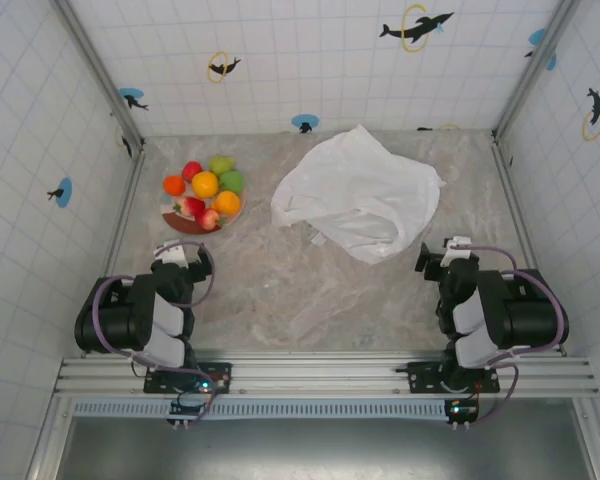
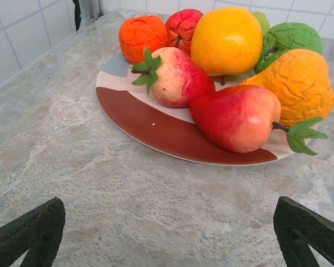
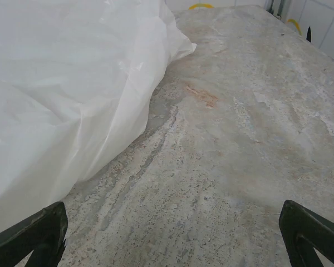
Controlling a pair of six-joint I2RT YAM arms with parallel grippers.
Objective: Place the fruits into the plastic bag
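Left gripper (image 1: 180,256) and right gripper (image 1: 442,258) are seen spread wide, nothing held. Eight fruits (image 2: 227,40) are counted, heaped on one plate (image 2: 145,119) far left of the marbled table (image 1: 280,290); a pale green one is half hidden. One crinkled white bag (image 1: 355,195) is laid mid-table, handles not made out.

The fruits (image 1: 206,190) are heaped on a round plate (image 2: 156,130) at the far left of the table (image 1: 280,290), some glossy, all packed against one another. A red pear (image 2: 236,118) with a green leaf is laid on its side at the near rim, beside a red-and-cream strawberry (image 2: 175,78). A wrinkled orange fruit (image 2: 298,83), a smooth yellow-orange fruit (image 2: 227,40), a green fruit (image 2: 289,39), a bumpy orange fruit (image 2: 143,36) and a dark red fruit (image 2: 183,23) are piled behind them. The plastic bag (image 1: 360,195), white, thin and crinkled, is seen collapsed on the table to the right of the plate, apart from it.
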